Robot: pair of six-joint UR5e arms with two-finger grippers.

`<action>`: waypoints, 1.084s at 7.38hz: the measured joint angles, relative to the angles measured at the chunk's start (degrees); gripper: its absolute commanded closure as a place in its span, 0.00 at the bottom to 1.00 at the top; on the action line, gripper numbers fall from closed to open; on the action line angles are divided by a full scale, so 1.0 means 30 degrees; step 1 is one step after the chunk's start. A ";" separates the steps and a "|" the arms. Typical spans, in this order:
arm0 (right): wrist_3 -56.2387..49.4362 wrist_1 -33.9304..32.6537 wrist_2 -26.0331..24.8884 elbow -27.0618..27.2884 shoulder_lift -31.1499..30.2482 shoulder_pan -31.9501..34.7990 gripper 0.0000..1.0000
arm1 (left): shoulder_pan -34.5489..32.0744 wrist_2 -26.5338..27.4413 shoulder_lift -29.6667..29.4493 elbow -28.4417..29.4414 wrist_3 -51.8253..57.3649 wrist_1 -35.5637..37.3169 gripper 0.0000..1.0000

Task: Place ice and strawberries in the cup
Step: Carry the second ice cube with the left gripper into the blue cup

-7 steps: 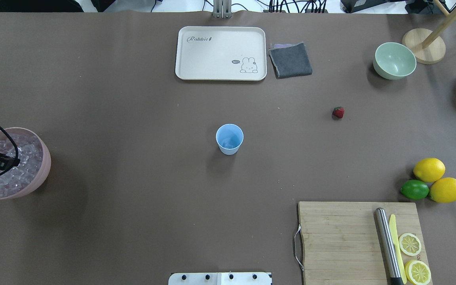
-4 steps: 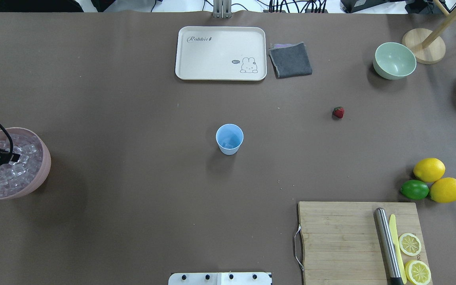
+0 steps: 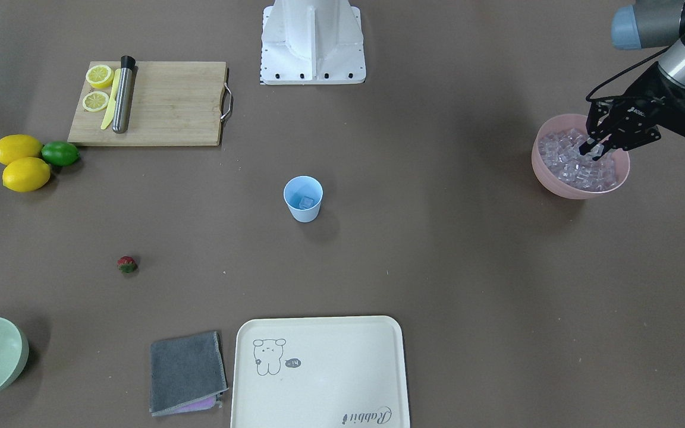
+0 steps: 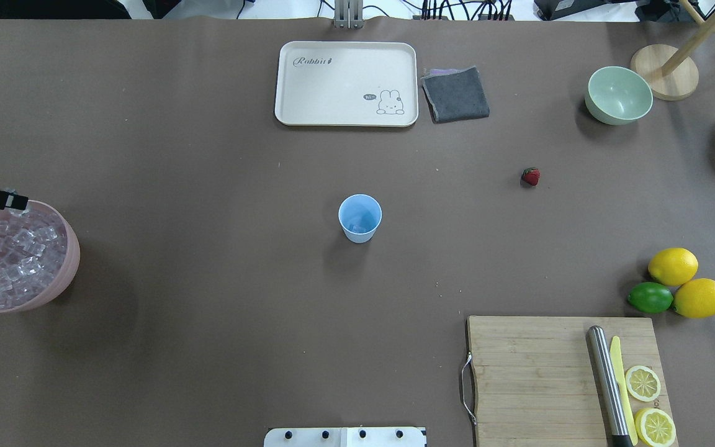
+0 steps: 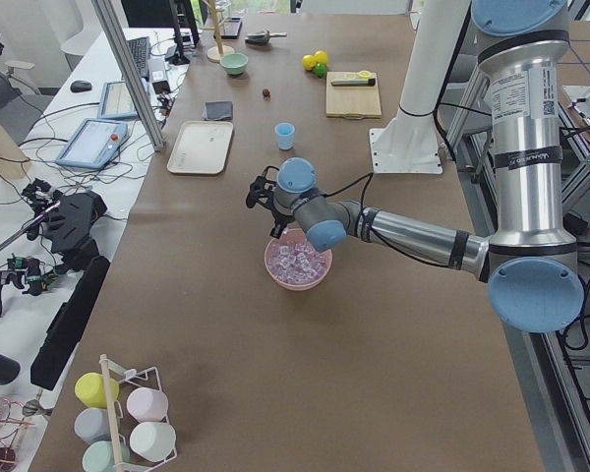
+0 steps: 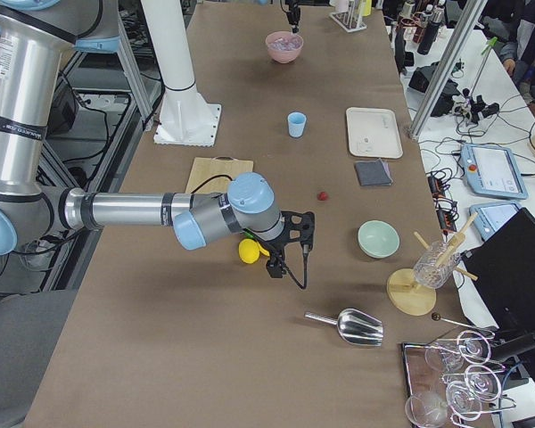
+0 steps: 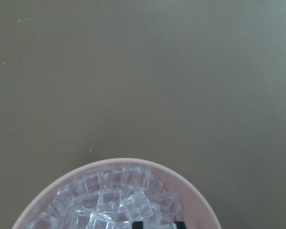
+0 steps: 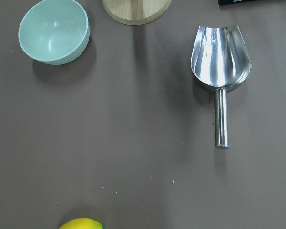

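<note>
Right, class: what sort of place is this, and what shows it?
Likely a robotics lab: left UR5e arm and right UR5e arm at a table, tablets alongside, ice in a pink bowl.

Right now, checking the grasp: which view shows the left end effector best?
Exterior front-facing: the left end effector shows whole, seemingly pinching an ice cube. Overhead: only one tip; left wrist: two fingertips; exterior left: partly hidden.

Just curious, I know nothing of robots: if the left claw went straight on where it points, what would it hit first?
Probably the ice heaped in the pink bowl: the left gripper hangs above it, fingers aimed down into the pile. Depth is hard to judge.
</note>
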 measured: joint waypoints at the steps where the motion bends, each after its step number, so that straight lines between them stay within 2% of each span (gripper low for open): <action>1: 0.0001 0.0000 0.0007 0.0001 -0.0005 0.0000 0.00 | -0.0103 -0.0039 -0.1034 -0.0162 -0.1976 -0.0208 1.00; 4: 0.0001 0.0000 0.0011 0.0000 0.0015 0.0000 0.00 | 0.1385 0.0853 -0.4481 0.0190 -0.8113 -0.1162 1.00; 8: 0.0000 0.0000 0.0011 0.0000 0.0020 0.0001 0.00 | 0.6883 0.6573 -0.8663 0.1566 -1.2228 -0.1153 1.00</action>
